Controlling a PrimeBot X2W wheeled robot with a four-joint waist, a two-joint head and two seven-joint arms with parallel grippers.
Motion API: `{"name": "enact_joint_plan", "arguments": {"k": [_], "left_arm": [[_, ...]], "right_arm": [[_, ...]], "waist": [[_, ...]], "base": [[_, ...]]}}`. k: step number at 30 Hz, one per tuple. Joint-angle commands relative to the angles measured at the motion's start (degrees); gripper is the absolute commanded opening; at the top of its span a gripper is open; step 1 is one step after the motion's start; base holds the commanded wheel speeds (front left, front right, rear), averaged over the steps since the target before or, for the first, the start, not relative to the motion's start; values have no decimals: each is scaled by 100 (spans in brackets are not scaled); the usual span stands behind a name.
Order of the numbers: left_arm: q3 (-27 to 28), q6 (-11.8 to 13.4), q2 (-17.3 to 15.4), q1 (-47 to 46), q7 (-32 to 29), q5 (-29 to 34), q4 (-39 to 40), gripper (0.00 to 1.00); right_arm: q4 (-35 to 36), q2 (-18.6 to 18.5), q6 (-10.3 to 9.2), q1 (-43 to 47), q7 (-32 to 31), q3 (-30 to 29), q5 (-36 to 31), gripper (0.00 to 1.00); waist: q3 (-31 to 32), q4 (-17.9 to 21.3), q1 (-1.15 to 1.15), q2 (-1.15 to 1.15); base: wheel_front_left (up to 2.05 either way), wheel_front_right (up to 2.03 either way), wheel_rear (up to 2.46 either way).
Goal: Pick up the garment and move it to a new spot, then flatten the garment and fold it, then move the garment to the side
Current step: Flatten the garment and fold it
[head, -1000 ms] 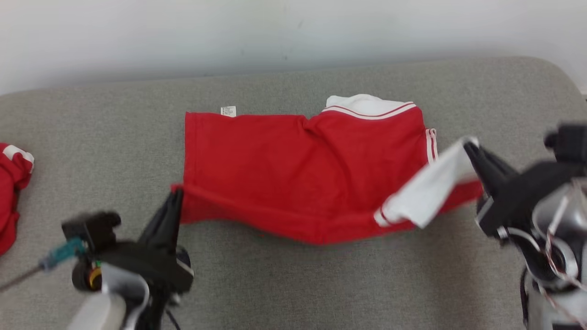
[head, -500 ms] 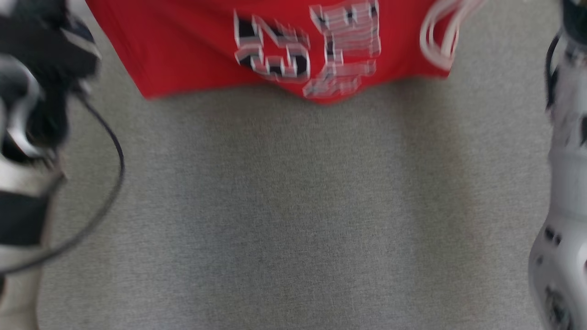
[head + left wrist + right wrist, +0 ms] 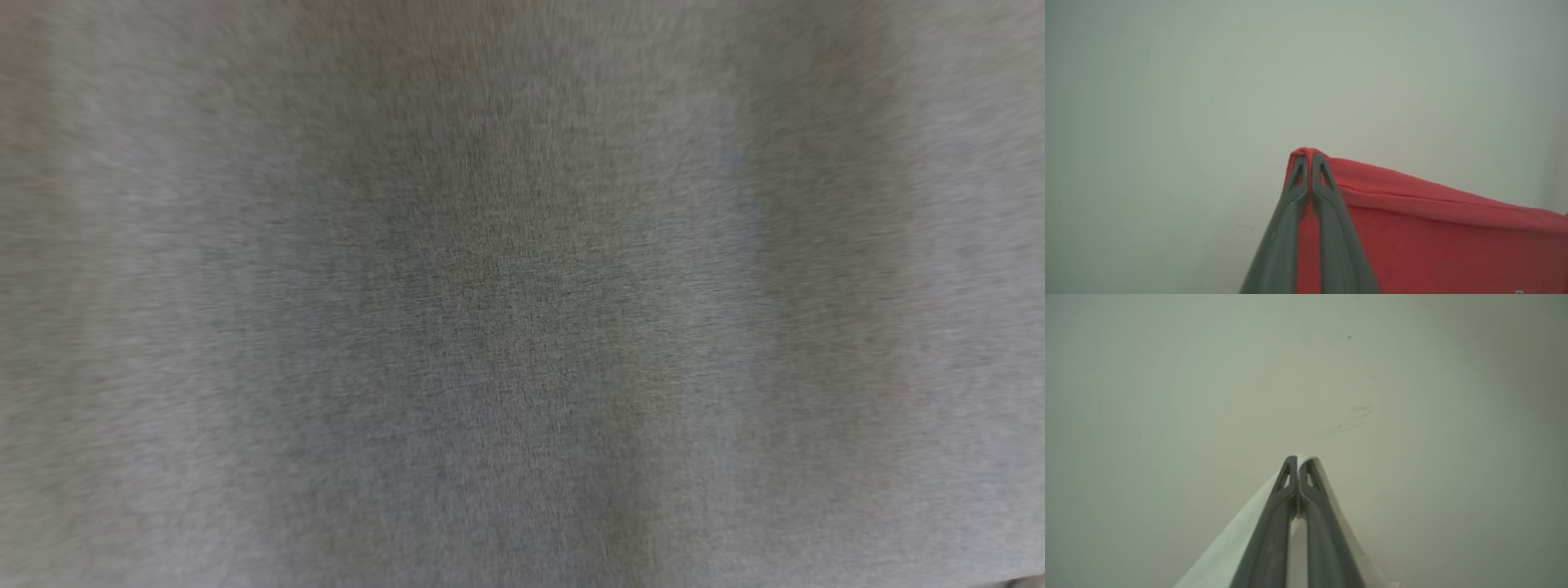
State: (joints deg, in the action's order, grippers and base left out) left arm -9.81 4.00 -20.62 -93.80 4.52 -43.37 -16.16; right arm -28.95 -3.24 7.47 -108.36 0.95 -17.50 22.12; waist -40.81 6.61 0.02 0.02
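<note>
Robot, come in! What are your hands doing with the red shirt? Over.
Left gripper shut on garment, red corner. Right gripper shut on its white part. Pale wall beyond both grippers. Grey surface below, blurred.

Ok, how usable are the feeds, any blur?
Head view: motion-smeared grey surface, no detail. Left wrist view: fairly sharp, left gripper shut on the red garment, pale wall hazy. Right wrist view: sharp, right gripper shut on white cloth.

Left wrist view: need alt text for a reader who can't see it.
The left claw is shut on a corner of the red garment, held up in the air. The garment's hemmed edge slopes down to the right. Behind it is a plain pale wall.
</note>
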Motion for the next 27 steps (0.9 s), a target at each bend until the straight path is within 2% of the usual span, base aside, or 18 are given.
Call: {"name": "enact_joint_plan", "arguments": {"k": [1, 6, 10, 14, 20, 23, 27], "left_arm": [[-12, -51, -13, -264, 125, 106, -82, 0], [-55, -198, -45, -832, 464, 303, -242, 0], [-34, -247, -65, -858, 597, 320, -409, 0], [-93, -399, -94, -513, 677, 291, -649, 0], [-31, -670, -120, 163, 827, 70, -754, 0], [-73, -794, -165, 548, 750, -53, -649, 0], [-152, -878, -243, 1158, 515, -205, -440, 0]], "right_arm": [[-70, 18, 4, -292, 293, -75, 81, 0], [-275, 22, 4, -831, 1016, 108, 136, 0], [-355, 17, 4, -855, 1206, 225, 147, 0], [-562, -13, 4, -524, 1143, 714, 59, 0], [-363, -202, 4, 134, 1034, 1340, 572, 0], [-96, -404, 4, 560, 822, 1522, 895, 0], [304, -547, 4, 1243, 212, 1551, 1328, 0]], "waist": [[-931, 103, -2, -2], [-1187, 85, -2, -2], [-1330, 34, -2, -2], [-1436, -53, -2, -2], [-1240, -135, -2, -2], [-1001, -160, -2, -2], [-592, -182, -2, -2]], "base": [[0, 0, 0], [0, 0, 0], [0, 0, 0], [0, 0, 0], [0, 0, 0], [0, 0, 0], [0, 0, 0]]}}
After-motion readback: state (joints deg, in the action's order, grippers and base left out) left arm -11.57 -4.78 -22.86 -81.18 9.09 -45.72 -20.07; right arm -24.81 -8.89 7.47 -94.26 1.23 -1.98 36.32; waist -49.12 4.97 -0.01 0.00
